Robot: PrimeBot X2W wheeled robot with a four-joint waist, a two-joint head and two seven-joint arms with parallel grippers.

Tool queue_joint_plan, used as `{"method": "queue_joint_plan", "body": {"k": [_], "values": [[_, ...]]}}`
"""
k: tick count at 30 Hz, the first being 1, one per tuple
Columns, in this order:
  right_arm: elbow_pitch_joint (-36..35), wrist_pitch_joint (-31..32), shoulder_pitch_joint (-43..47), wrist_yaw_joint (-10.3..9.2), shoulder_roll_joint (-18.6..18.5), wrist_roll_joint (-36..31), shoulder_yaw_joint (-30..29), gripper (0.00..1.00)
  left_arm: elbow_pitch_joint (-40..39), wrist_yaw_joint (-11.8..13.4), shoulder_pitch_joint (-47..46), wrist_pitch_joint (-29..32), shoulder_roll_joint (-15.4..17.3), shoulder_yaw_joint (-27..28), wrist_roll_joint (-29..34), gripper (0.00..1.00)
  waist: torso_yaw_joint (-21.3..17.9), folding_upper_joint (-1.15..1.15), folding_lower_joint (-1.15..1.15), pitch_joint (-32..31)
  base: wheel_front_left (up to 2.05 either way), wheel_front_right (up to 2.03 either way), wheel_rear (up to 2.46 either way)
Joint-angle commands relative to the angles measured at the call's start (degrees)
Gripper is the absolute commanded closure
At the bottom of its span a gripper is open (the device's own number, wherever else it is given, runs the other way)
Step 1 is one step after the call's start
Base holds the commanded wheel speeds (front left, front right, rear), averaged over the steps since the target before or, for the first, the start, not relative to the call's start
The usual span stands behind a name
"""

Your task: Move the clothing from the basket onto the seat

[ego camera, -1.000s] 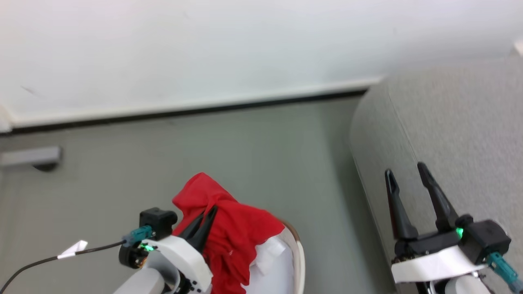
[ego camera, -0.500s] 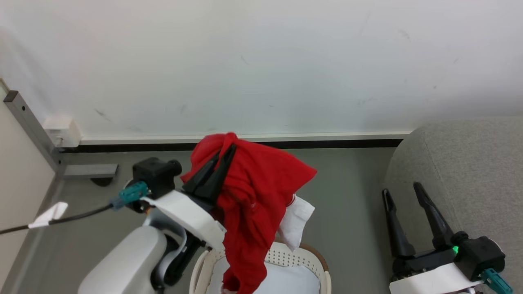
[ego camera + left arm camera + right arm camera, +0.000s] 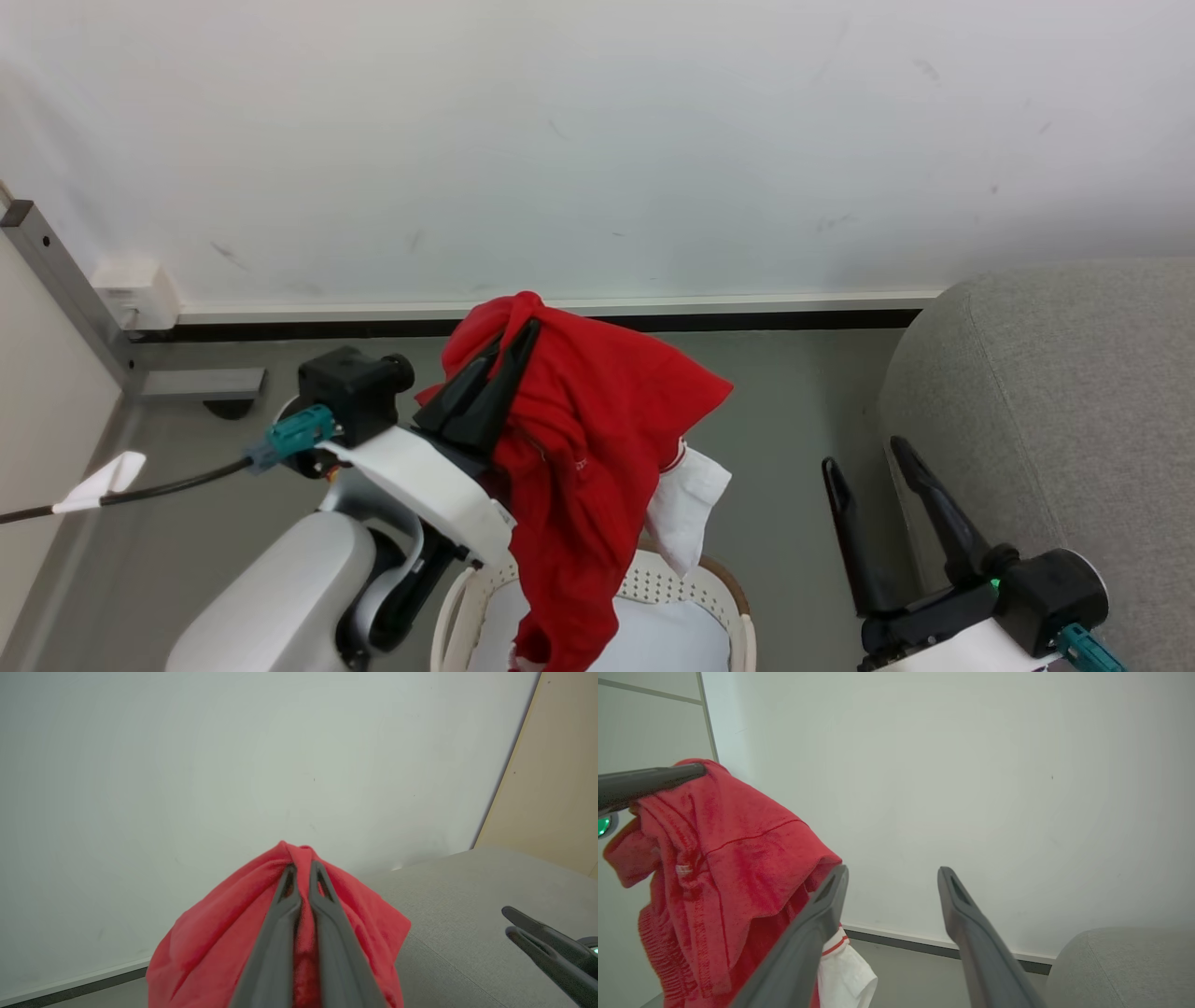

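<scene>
Left gripper [image 3: 513, 341]: raised above basket [image 3: 724, 586], fingers pinched tight on clothing [image 3: 588, 448], which drapes down over it. Right gripper [image 3: 865, 455]: right of basket, fingers spread, empty.

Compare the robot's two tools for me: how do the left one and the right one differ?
The left tool is shut, pinching the red clothing; the right tool is open and holds nothing. The left tool hangs the clothing above the basket; the right tool sits low beside the grey seat. Both have two long dark fingers.
</scene>
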Motion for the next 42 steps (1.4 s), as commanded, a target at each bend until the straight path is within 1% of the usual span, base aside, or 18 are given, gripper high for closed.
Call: {"method": "queue_joint_plan", "body": {"k": [1,5,6,10,15,19,23,29,31,37,38,39,40,42], "values": [[0.8,0.0,0.2,-0.12,-1.4,0.5,1.3,0.00,0.2,-0.1,0.1,0.1,0.1,-0.1,0.1,1.00,0.1,-0.01,0.00,0.0,0.00,0.00,0.00],[2.8,0.0,-1.6,-0.12,-4.2,0.4,5.6,0.00,0.4,-0.6,-0.4,0.2,-0.4,-0.7,0.1,1.00,0.3,-0.01,0.00,0.0,0.00,0.00,0.00],[2.8,0.0,-1.6,-0.12,-4.2,0.4,5.6,0.00,0.4,-0.6,-0.4,0.2,-0.4,-0.7,0.1,1.00,0.3,-0.01,0.00,0.0,0.00,0.00,0.00],[6.2,1.3,-4.3,-0.12,-6.6,-0.4,9.8,0.00,0.4,-0.9,-0.5,0.1,-1.2,-1.6,0.2,1.00,1.1,-0.01,0.00,-0.2,0.00,0.00,0.00],[12.2,3.3,-8.1,-0.12,-8.7,2.2,14.5,0.00,0.5,-1.5,-0.2,0.1,-3.3,-3.5,0.2,1.00,3.8,-0.01,0.00,-0.9,0.00,0.00,0.00],[16.6,3.8,-10.6,-0.12,-9.9,6.9,19.9,0.00,0.4,-2.2,-0.3,0.7,-5.1,-5.9,1.0,1.00,6.3,-0.01,0.00,-1.6,0.00,0.00,0.00],[20.1,3.2,-13.3,-0.12,-10.6,11.0,24.9,0.00,-0.2,-2.8,-0.3,1.8,-6.8,-8.4,1.4,1.00,8.7,-0.01,0.00,-2.2,0.00,0.00,0.00],[25.4,1.7,-16.6,-0.12,-10.7,14.2,27.9,0.00,-1.1,-3.7,-0.5,3.3,-8.3,-10.9,1.6,1.00,12.0,-0.01,0.00,-2.8,0.00,0.00,0.00],[26.5,1.4,-17.4,-0.12,-10.7,15.1,29.4,0.00,-1.1,-4.2,-0.6,3.8,-8.6,-11.9,1.7,1.00,13.0,-0.01,0.00,-3.1,0.00,0.00,0.00],[28.4,0.8,-20.4,-0.12,-10.9,20.2,36.9,0.00,-0.4,-5.2,-0.4,4.4,-9.1,-13.7,1.6,1.00,15.2,-0.01,0.00,-3.6,0.00,0.00,0.00],[28.7,0.6,-20.7,-0.12,-10.9,21.1,37.9,0.34,-0.2,-5.4,-0.3,4.4,-9.1,-13.8,1.4,1.00,15.5,-0.01,0.00,-3.7,0.00,0.00,0.00],[29.0,0.4,-21.2,-0.12,-10.9,21.9,38.8,0.77,0.0,-5.4,-0.2,4.3,-9.1,-13.9,1.2,1.00,15.7,-0.01,0.00,-3.7,0.00,0.00,0.00],[29.3,0.4,-21.5,-0.12,-10.8,22.7,39.4,1.00,0.2,-5.3,-0.1,4.1,-9.1,-13.8,1.1,1.00,15.9,-0.01,0.00,-3.8,0.00,0.00,0.00],[29.8,0.2,-22.0,-0.12,-10.8,24.1,40.4,1.00,0.7,-5.1,0.1,3.8,-8.9,-13.5,0.7,1.00,16.1,-0.01,0.00,-4.0,0.00,0.00,0.00]]}}
